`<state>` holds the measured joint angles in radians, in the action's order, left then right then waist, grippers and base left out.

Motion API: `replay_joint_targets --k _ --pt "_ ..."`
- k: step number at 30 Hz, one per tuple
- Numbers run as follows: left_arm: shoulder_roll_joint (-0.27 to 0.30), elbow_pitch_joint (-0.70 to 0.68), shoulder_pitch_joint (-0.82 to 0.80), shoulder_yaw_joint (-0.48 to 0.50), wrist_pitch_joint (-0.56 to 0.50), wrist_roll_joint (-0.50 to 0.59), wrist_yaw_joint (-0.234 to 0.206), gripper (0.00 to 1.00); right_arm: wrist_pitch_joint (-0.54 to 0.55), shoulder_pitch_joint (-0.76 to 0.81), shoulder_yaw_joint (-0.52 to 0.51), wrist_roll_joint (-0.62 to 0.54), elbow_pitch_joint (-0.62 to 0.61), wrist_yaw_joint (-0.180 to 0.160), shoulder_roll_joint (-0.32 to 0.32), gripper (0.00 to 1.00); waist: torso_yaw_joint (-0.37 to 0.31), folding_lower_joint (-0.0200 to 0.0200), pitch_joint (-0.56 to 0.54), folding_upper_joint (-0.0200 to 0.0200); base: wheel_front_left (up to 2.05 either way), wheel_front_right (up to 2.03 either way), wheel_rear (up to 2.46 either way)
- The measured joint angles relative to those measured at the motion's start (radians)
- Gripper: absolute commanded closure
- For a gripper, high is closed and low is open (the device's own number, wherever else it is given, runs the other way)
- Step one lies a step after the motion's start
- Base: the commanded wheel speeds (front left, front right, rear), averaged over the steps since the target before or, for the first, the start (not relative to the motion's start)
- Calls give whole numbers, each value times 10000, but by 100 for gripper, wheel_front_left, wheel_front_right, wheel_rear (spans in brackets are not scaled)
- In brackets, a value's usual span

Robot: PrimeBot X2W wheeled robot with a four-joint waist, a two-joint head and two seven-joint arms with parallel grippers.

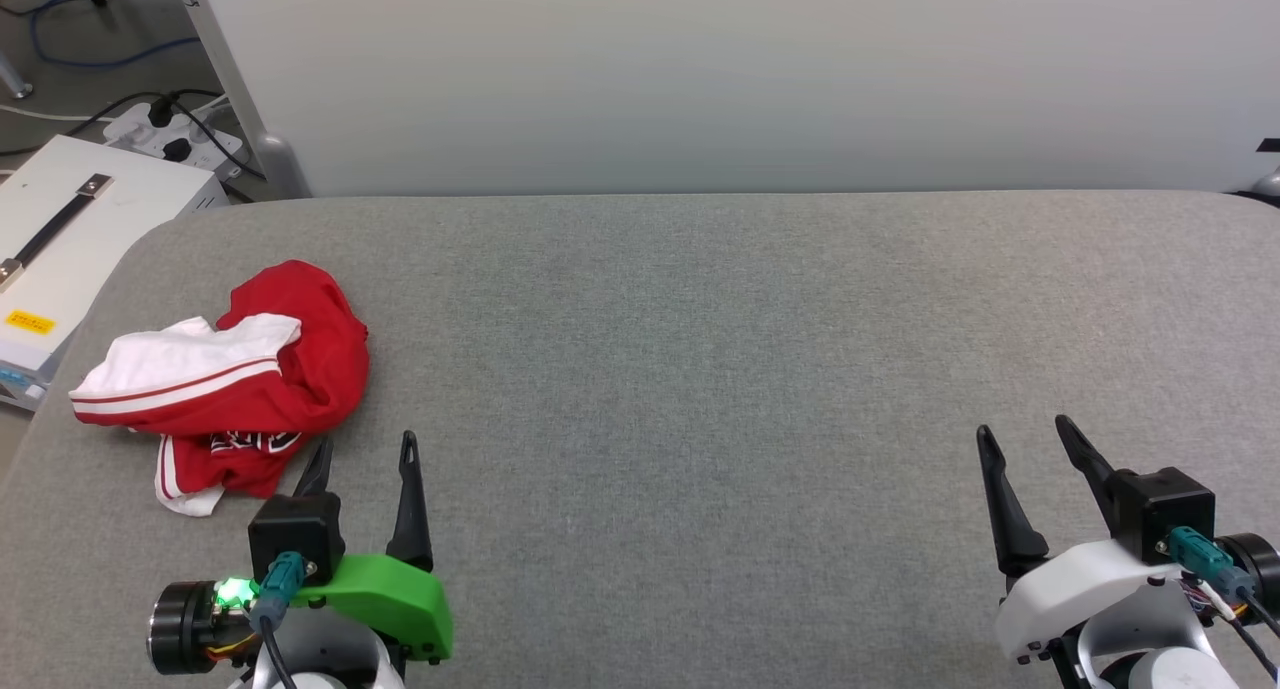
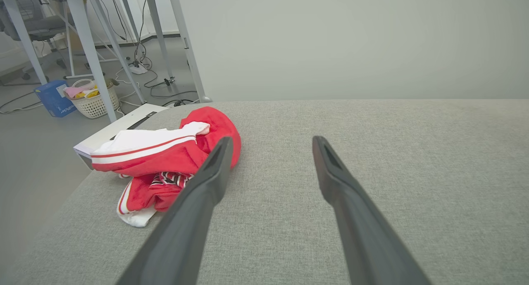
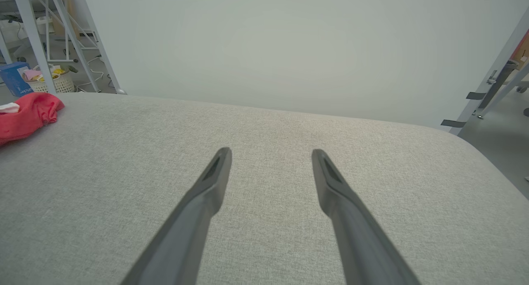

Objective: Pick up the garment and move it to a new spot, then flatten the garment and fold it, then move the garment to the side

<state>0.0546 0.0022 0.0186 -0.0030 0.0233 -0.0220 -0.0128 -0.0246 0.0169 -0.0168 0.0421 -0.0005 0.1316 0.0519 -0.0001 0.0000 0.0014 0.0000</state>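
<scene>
Left end effector (image 1: pixel 366 439) spread, crumpled garment (image 1: pixel 300 354)

Table (image 1: pixel 700 369): top in grey woven cloth, matt, fine even grain, a bit rough. Garment (image 1: pixel 320 359) on table: thin red cloth, smooth, faint sheen; sleeve white cloth w/ red stripe trim. Left gripper (image 1: pixel 366 441) & right gripper (image 1: pixel 1023 426) over table: fingers dark matt plastic, smooth. Green mount (image 1: pixel 395 594) on left wrist: smooth plastic, semi-gloss. White shell (image 1: pixel 1080 579) on right wrist: glossy plastic. Panel (image 1: pixel 700 69) behind table: pale, smooth, matt. Box (image 1: pixel 120 219) by table's left edge: white, smooth, material unclear. Basket (image 2: pixel 94 105) on floor beyond table: white lattice, looks plastic.
</scene>
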Motion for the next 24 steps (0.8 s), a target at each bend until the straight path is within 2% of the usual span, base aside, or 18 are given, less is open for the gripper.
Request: replay_joint_targets --k 24 --pt "0 10 7 -58 564 -232 -94 0 -558 16 -180 732 -207 0 -2 0 -29 0 -16 0 0 0 0"
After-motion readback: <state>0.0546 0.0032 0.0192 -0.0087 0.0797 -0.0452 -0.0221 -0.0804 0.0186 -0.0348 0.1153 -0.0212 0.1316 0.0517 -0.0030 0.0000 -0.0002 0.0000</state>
